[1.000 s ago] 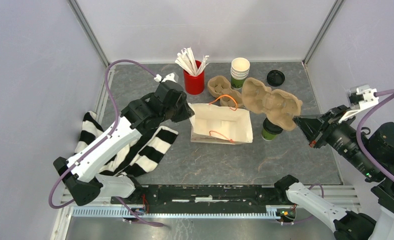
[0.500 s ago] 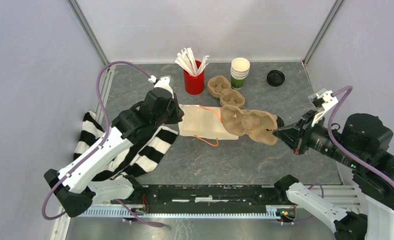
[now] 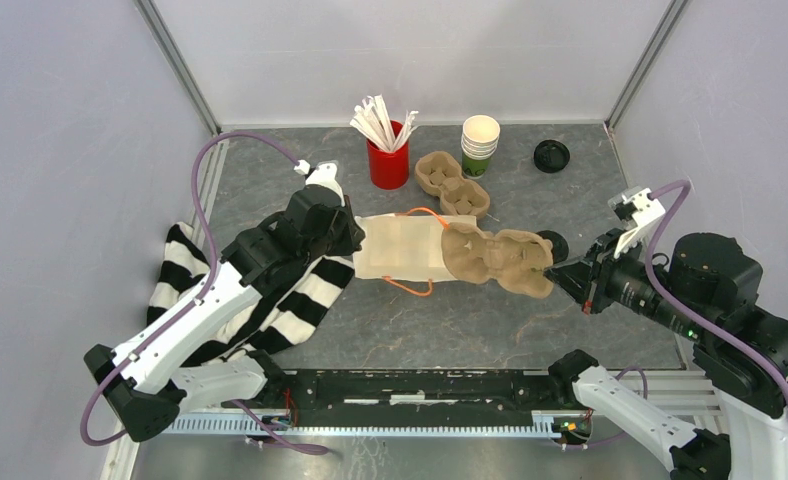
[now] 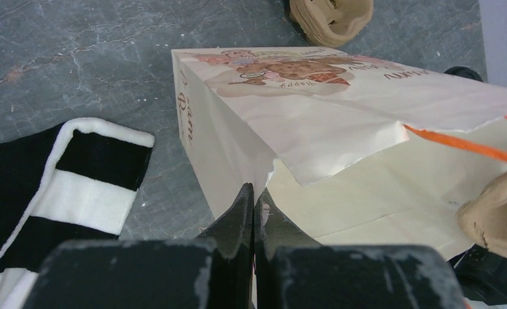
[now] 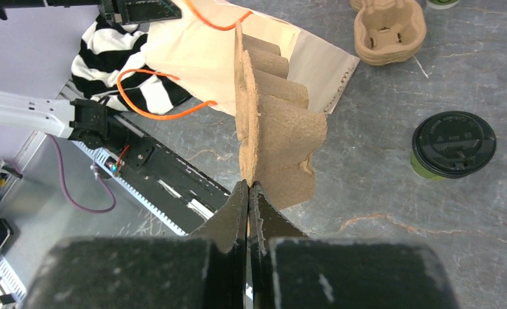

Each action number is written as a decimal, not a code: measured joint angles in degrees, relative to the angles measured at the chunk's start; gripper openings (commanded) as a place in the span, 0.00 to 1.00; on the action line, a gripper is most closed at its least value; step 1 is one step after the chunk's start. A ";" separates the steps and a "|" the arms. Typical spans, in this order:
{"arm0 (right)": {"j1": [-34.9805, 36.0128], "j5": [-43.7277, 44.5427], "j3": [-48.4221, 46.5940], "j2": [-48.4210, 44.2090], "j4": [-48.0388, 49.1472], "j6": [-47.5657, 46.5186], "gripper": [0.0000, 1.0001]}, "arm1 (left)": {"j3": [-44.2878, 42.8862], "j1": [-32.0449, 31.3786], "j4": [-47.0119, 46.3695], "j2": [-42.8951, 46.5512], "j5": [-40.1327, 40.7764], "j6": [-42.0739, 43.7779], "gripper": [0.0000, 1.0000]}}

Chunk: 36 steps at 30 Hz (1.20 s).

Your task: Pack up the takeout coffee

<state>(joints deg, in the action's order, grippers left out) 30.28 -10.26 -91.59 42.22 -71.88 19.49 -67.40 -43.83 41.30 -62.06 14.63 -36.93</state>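
Observation:
The takeout coffee (image 5: 453,143), a green cup with a black lid, stands on the table to the right of the carrier; in the top view only part of its lid (image 3: 554,242) shows. My right gripper (image 3: 558,272) (image 5: 248,188) is shut on the edge of a brown cardboard cup carrier (image 3: 495,260) (image 5: 276,122). The carrier's far end is at the mouth of a cream paper bag (image 3: 400,250) (image 5: 193,51) with orange handles, standing upright. My left gripper (image 3: 355,238) (image 4: 254,193) is shut on the bag's (image 4: 341,129) left end.
A second cardboard carrier (image 3: 450,185) (image 5: 389,29) lies behind the bag. A red cup of white sticks (image 3: 388,160), a stack of lidless green cups (image 3: 479,145) and a lone black lid (image 3: 551,155) stand at the back. A striped cloth (image 3: 260,290) lies under the left arm.
The bag is still standing upright. My right gripper brought the carrier down and left, from above the coffee to the bag's mouth.

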 measured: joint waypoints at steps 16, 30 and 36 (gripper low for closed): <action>0.00 -8.35 14.16 0.74 15.17 7.91 0.00 | 2.14 0.07 -2.95 1.25 -2.75 -1.20 0.02; 0.00 -7.30 14.32 9.33 20.37 13.42 0.00 | 2.21 0.11 -2.97 -0.09 -6.25 -7.10 0.02; 0.81 -6.38 13.03 14.99 20.31 13.64 0.00 | 2.23 0.11 -3.17 -0.33 -7.61 -8.76 0.02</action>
<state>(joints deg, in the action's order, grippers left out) 31.09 -16.64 -78.56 57.21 -51.57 33.12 -65.17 -43.72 38.13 -62.39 7.03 -45.69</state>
